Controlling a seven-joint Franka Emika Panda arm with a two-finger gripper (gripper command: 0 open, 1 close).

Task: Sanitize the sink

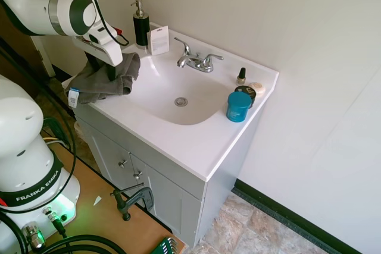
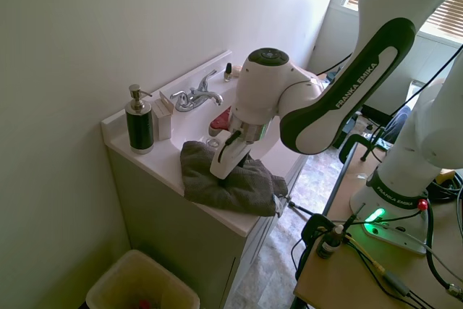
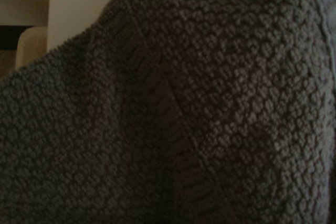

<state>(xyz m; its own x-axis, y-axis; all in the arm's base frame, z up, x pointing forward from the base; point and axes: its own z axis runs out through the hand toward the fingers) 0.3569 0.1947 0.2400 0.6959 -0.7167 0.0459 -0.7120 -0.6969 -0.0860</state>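
Sink (image 1: 202,141) basin lies faucet-side of claw (image 1: 111,73), which is buried in grey towel (image 1: 101,81) on the rim; grip state can't tell.

"FRANKA EMIKA" in white on black band of arm base (image 1: 27,191), at 8 o'clock. Same lettering along dark forearm panel (image 2: 354,81). Card and tag print unreadable.
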